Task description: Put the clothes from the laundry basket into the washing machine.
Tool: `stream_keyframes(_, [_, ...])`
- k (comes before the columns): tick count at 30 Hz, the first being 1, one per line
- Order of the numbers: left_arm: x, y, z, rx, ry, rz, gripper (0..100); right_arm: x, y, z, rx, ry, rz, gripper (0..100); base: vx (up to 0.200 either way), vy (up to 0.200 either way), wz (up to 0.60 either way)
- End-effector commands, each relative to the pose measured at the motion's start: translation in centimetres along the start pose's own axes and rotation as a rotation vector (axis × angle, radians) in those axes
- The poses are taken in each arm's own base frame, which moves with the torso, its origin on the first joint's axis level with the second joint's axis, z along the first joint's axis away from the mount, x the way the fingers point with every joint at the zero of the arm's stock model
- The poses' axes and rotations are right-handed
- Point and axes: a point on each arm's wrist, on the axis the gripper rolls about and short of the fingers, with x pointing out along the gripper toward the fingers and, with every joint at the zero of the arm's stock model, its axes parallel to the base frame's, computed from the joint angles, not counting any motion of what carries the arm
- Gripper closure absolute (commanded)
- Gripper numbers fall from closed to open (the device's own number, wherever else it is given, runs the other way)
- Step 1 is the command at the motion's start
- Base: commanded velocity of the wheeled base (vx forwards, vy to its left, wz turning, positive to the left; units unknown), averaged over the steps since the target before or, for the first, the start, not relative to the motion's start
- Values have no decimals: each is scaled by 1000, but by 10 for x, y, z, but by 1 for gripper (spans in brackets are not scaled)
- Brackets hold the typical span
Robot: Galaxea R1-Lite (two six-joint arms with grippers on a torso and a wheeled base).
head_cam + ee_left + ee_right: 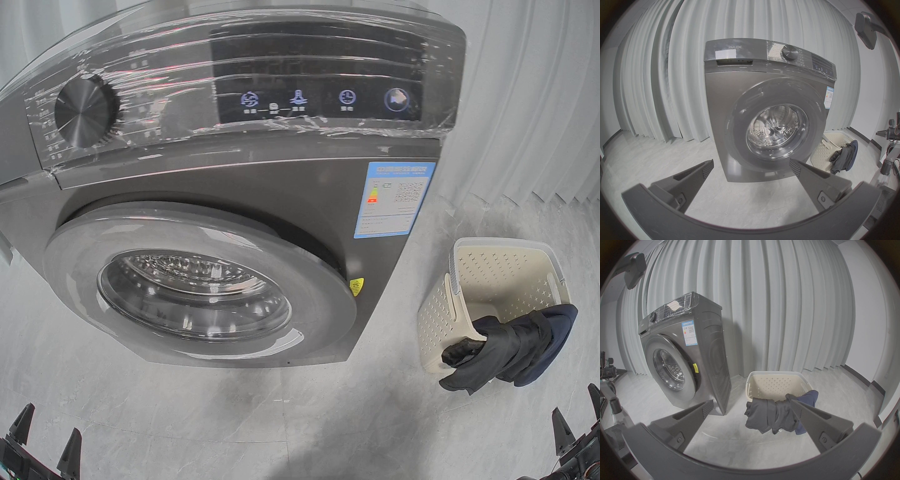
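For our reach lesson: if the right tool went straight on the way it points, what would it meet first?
Most likely the dark clothes draped over the laundry basket's near rim, though depth is unclear.

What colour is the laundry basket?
The laundry basket is cream with perforated walls, clearest in the right wrist view.
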Motion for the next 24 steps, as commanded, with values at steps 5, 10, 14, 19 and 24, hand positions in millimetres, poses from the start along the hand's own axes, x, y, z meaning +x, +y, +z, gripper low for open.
stream_keyframes(5, [0, 0, -5, -1, 1, -1, 0, 0, 0, -5, 0, 0, 2, 0, 0, 0, 360])
stream_keyframes(10, [0, 0, -5, -1, 1, -1, 0, 0, 0, -5, 0, 0, 2, 0, 0, 160, 0])
stream_keyframes(14, [0, 0, -5, -1, 1, 1, 0, 0, 0, -5, 0, 0, 2, 0, 0, 200, 0])
stream_keyframes(19, [0, 0, -5, -1, 1, -1, 0, 0, 0, -5, 0, 0, 2, 0, 0, 160, 0])
stream_keyframes(24, [0, 0, -5, -1, 1, 1, 0, 0, 0, -5, 0, 0, 2, 0, 0, 0, 0])
